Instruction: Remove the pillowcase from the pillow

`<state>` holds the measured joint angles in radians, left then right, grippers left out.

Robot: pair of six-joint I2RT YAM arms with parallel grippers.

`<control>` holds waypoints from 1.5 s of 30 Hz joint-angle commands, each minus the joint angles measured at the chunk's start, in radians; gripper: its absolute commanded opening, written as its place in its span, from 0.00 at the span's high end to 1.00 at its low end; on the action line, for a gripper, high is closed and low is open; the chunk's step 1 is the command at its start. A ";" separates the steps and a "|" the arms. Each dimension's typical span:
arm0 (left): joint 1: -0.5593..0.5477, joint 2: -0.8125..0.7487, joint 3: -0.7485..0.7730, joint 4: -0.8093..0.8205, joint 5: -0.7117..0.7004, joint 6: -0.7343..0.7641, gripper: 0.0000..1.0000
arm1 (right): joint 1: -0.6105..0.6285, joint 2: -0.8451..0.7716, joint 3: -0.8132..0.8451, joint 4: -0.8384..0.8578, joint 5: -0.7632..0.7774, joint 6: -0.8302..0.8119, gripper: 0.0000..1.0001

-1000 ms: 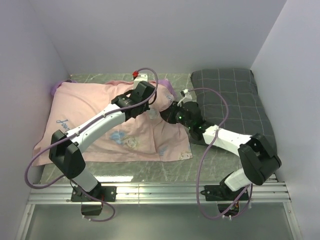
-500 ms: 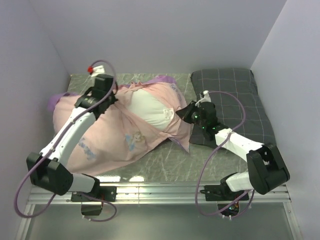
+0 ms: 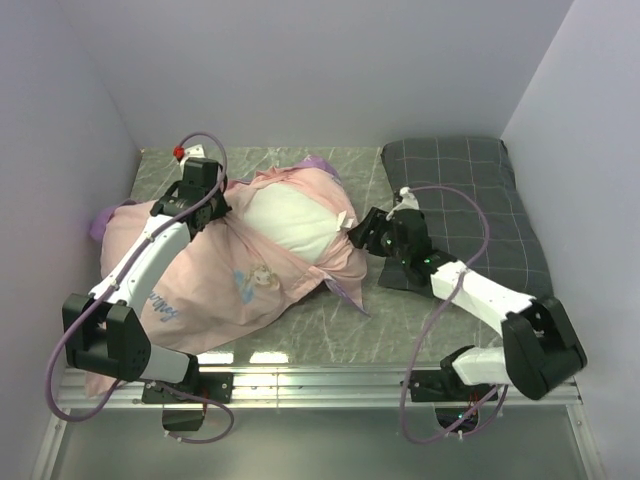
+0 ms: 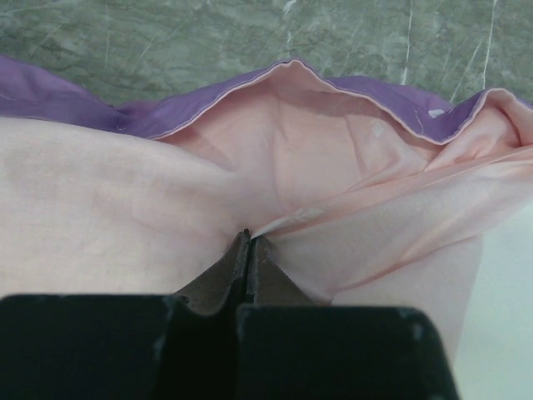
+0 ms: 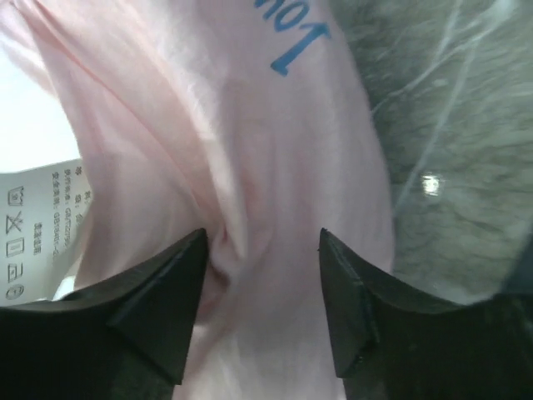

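Note:
The pink pillowcase point(image 3: 215, 280) lies bunched over the left half of the white pillow point(image 3: 292, 220), whose middle is bare, and still covers its right end. My left gripper point(image 3: 218, 203) is at the back left of the pillow. In the left wrist view this left gripper point(image 4: 248, 239) is shut on a fold of the pillowcase point(image 4: 333, 167), whose purple outer side shows along the rim. My right gripper point(image 3: 356, 232) is at the pillow's right end. Seen from its wrist, the right gripper point(image 5: 262, 242) is open, with loose pillowcase cloth point(image 5: 250, 125) between its fingers and a white care label point(image 5: 42, 225) to their left.
A dark grey checked pillow point(image 3: 470, 200) lies at the back right, under and behind my right arm. White walls close in the table point(image 3: 400, 320) on the left, back and right. Bare marble top point(image 5: 450, 125) shows to the right of the pillowcase.
My left gripper has pulled the pillowcase back and to the left, baring the white pillow. My right gripper has opened and let go of the cloth.

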<state>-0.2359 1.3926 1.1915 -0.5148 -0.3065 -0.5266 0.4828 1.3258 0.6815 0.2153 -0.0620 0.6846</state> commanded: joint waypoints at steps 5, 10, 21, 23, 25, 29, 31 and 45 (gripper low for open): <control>-0.020 0.000 -0.006 0.013 0.038 0.016 0.99 | 0.123 -0.207 0.114 -0.206 0.224 -0.085 0.26; -0.037 0.006 0.000 0.019 0.035 0.008 1.00 | 0.229 -0.154 0.208 -0.270 0.281 -0.123 0.23; -0.017 0.068 0.020 0.025 0.015 0.011 0.99 | 0.212 -0.058 0.121 -0.378 0.404 -0.100 0.66; 0.013 0.086 0.023 0.032 0.026 0.013 0.99 | 0.173 -0.098 0.046 -0.364 0.406 -0.070 0.74; 0.047 0.100 0.025 0.032 0.035 0.016 1.00 | 0.145 -0.169 -0.014 -0.340 0.384 -0.042 0.81; 0.090 0.112 0.023 0.045 0.061 0.016 0.99 | 0.070 -0.247 -0.178 -0.217 0.279 0.019 0.88; 0.102 0.121 0.031 0.041 0.069 0.020 0.99 | 0.021 -0.217 -0.210 -0.154 0.239 0.044 0.92; -0.020 0.036 0.086 -0.017 0.101 0.068 0.53 | 0.054 0.193 -0.192 0.477 -0.196 0.176 1.00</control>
<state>-0.2184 1.4860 1.2331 -0.4637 -0.1593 -0.4839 0.5076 1.5185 0.4854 0.5842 -0.1692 0.8314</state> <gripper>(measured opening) 0.396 0.009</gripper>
